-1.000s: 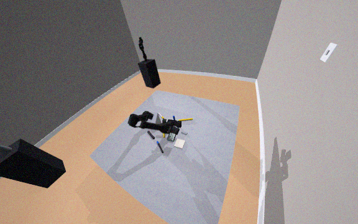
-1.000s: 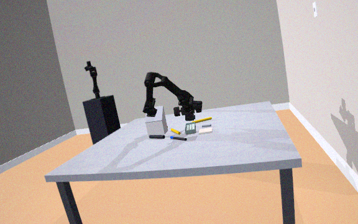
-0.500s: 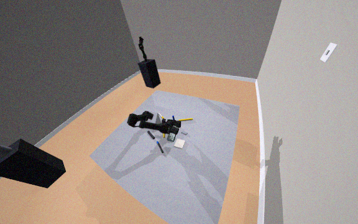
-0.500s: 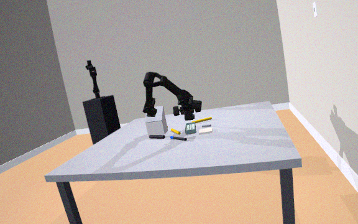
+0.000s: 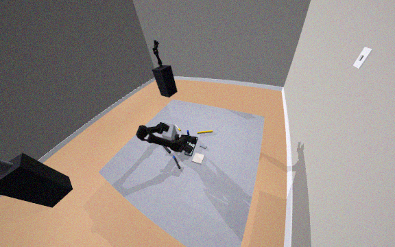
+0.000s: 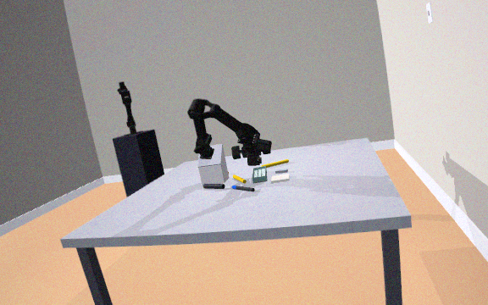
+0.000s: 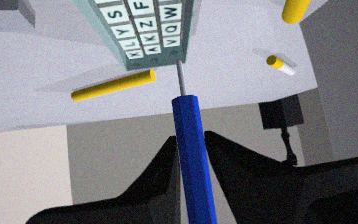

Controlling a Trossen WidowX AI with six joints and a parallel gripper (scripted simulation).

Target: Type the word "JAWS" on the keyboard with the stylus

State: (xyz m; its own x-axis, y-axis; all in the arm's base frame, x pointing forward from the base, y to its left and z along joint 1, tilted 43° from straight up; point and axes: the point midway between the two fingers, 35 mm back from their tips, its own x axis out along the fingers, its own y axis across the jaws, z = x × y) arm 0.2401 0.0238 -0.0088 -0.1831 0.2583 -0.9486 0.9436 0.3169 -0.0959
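My gripper [image 7: 190, 139] [image 6: 253, 163] is shut on the blue stylus [image 7: 194, 165], whose thin grey metal tip points away from the fingers. The teal keyboard [image 7: 164, 61] [image 6: 259, 174] stands below the gripper, with white letter keys. In the wrist view its columns read X, L, Y, S on the left, A, K, Z, F in the middle and V, Q, W on the right. The tip appears over the keyboard's near edge, just below the V key in the view. Its height above the edge cannot be told. Further keys are cut off at the top of the wrist view.
A yellow rod [image 7: 112, 86] [image 6: 239, 179] lies beside the keyboard. A longer yellow stick [image 5: 205, 132] [image 6: 275, 163], a cream block [image 5: 198, 158] [image 6: 280, 178], a blue-and-black pen [image 5: 177, 162] [image 6: 244, 188] and a black marker [image 6: 213, 186] lie around. A grey box [image 6: 213, 174] stands by the arm's base.
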